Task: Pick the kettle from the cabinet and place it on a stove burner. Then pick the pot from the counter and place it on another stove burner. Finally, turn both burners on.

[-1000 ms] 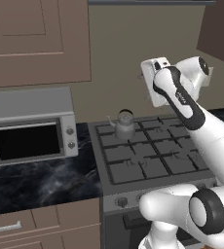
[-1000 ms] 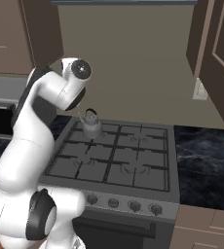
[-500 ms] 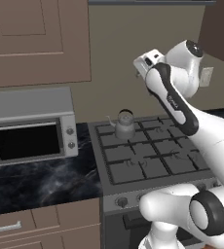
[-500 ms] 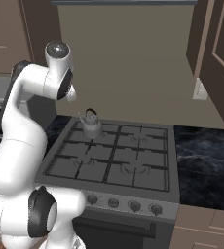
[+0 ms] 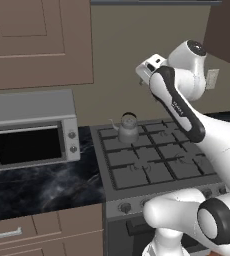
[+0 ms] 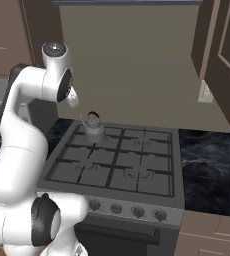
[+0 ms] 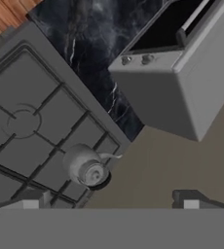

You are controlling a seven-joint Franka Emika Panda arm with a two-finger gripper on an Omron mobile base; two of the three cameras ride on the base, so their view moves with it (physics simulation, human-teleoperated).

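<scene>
Since a second ago I've swung my tool (image 7: 109, 198) up and back, fingers spread, empty; kettle (image 7: 86, 166) sits below it on the rear burner (image 5: 128, 142), delivered.

A grey metal finish is shown on the kettle (image 5: 128, 131), with a black arched handle above it. The stove burners (image 5: 157, 159) are covered by dark grey square grates, and the range front below them is a lighter grey with grey round knobs (image 6: 138, 212). The counter (image 5: 42, 185) is seen as glossy black with white marble-like veins. The drawer fronts (image 5: 47, 231) under its front edge are brown, with a pale metal handle. The microwave (image 5: 33, 129) at the back of the worktop is grey, with a black door window. The cabinet (image 5: 39, 42) is brown, and the wall (image 6: 132, 65) is tan. Orange-brown wood planks are seen on the floor (image 7: 7, 14).
</scene>
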